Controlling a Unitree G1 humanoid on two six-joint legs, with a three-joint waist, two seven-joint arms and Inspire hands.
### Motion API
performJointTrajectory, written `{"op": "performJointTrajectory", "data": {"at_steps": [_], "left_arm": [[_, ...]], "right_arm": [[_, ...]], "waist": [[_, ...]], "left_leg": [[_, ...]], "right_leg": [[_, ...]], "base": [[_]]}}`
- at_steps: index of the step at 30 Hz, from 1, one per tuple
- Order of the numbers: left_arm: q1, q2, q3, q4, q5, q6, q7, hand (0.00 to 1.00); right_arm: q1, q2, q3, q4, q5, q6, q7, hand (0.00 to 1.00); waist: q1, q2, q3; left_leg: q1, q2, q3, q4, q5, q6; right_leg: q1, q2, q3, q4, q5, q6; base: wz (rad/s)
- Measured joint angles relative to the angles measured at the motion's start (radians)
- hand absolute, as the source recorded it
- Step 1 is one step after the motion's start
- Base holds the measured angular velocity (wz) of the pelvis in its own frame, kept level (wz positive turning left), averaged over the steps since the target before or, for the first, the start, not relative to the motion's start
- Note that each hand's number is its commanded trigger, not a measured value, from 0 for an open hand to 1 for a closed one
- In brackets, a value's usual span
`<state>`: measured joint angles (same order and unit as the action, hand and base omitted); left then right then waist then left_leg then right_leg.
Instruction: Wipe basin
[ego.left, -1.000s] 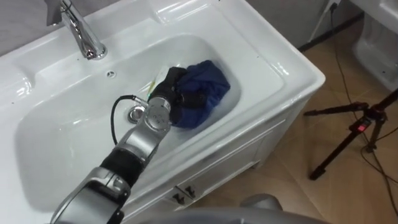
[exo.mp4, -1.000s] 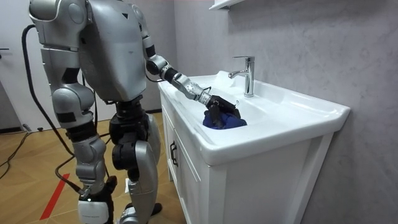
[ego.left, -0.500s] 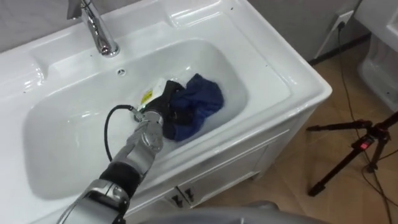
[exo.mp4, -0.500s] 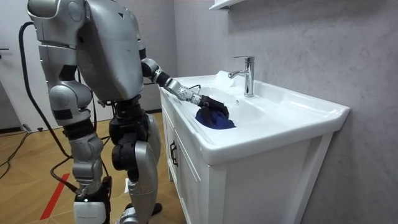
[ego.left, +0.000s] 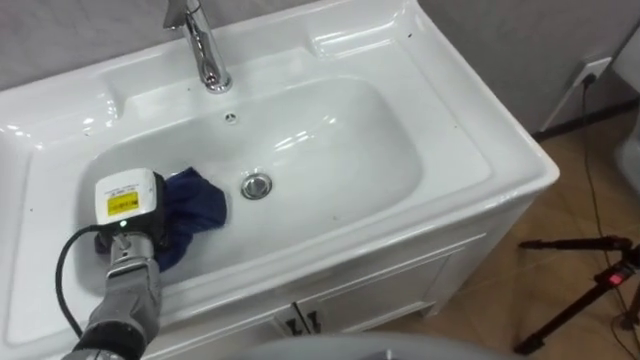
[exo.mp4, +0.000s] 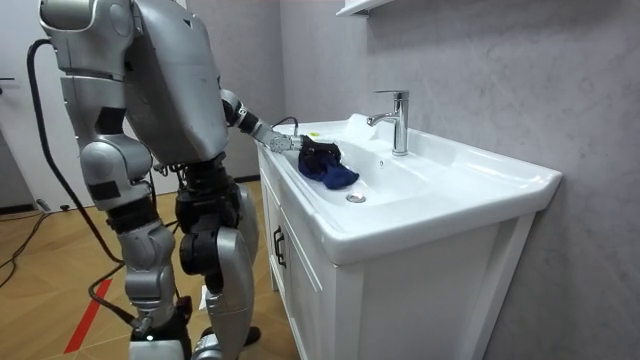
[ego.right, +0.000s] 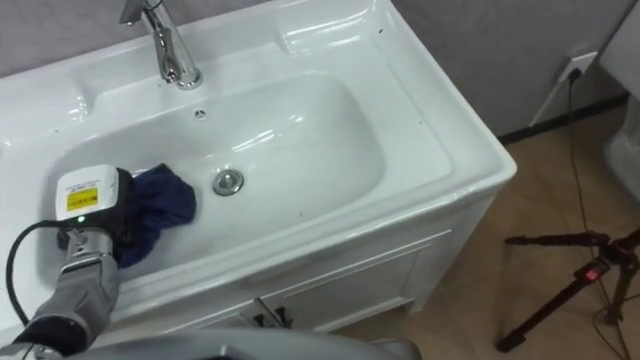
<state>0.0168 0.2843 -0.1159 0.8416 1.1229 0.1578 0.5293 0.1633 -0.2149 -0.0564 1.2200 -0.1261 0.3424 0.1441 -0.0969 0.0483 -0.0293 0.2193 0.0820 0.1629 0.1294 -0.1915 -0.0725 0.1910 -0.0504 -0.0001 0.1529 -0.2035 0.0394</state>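
The robot stands against the front of a white vanity cabinet (exo.mp4: 400, 290), its left arm reaching into the glossy white ceramic basin (ego.left: 480, 130). The crumpled dark blue cloth (ego.left: 195, 205) lies at the left end of the bowl, just beside the round chrome drain (ego.left: 257, 185). The left hand (ego.left: 128, 232) rests on the cloth's left part. Its fingers are hidden under the back of the hand and in the folds, so I cannot tell whether they are clasping the cloth or only pressing it flat.

That uncertainty is the main risk. If the hold is loose, a sweep across the slick glaze could leave the cloth behind, and the bare hand would then drag over the ceramic.

The cloth is also bunched rather than spread, so each pass probably covers a narrow strip. The wide right half of the bowl could easily go unwiped.

A loose fold dragged over the drain may catch on its raised edge and pull free.

The hand sits close to the bowl's left wall — pushing further that way could jam it against the slope. A sweep toward the back risks knocking the upright chrome faucet (ego.left: 205, 50).
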Motion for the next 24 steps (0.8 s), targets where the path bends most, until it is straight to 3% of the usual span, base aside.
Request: {"op": "performJointTrajectory", "data": {"at_steps": [6,9,13,20,24], "left_arm": [[0.023,0.000,0.003,-0.006,0.028,0.002,0.025,1.00],[0.035,0.000,0.008,-0.020,0.051,0.001,0.032,1.00],[0.063,0.000,0.033,-0.060,0.059,0.001,0.033,1.00],[0.033,0.000,0.035,-0.050,0.060,-0.007,0.026,1.00],[0.023,0.000,0.035,-0.053,0.058,-0.007,0.021,1.00]], "right_arm": [[-0.024,-0.027,-0.017,0.025,0.015,-0.006,-0.017,0.00],[-0.030,-0.028,-0.035,0.023,0.010,-0.027,-0.032,0.00],[-0.050,-0.028,-0.068,0.023,0.013,-0.066,-0.047,0.00],[-0.087,-0.028,-0.077,0.063,0.046,-0.124,-0.065,0.00],[-0.081,-0.028,-0.071,0.070,0.092,-0.125,-0.068,0.00]], "waist": [[0.009,0.022,-0.0049],[0.022,0.030,-0.0054],[0.022,0.039,-0.0025],[0.019,0.039,0.0026],[0.018,0.032,0.0077]], "left_leg": [[-0.002,0.000,-0.016,0.001,0.000,0.000],[-0.002,0.000,-0.029,0.001,0.000,0.000],[-0.005,0.003,-0.038,0.000,0.000,0.000],[-0.019,0.006,-0.059,0.000,0.000,0.000],[-0.019,0.006,-0.061,0.001,0.000,0.000]], "right_leg": [[0.000,0.000,-0.003,0.000,0.000,0.000],[0.000,0.001,-0.010,0.000,0.000,-0.001],[0.004,0.000,-0.061,0.000,0.002,-0.003],[0.000,0.001,-0.109,-0.003,0.002,-0.003],[0.001,0.000,-0.112,-0.004,0.001,-0.004]], "base": [[-0.01],[-0.03],[0.02],[0.13],[0.01]]}}
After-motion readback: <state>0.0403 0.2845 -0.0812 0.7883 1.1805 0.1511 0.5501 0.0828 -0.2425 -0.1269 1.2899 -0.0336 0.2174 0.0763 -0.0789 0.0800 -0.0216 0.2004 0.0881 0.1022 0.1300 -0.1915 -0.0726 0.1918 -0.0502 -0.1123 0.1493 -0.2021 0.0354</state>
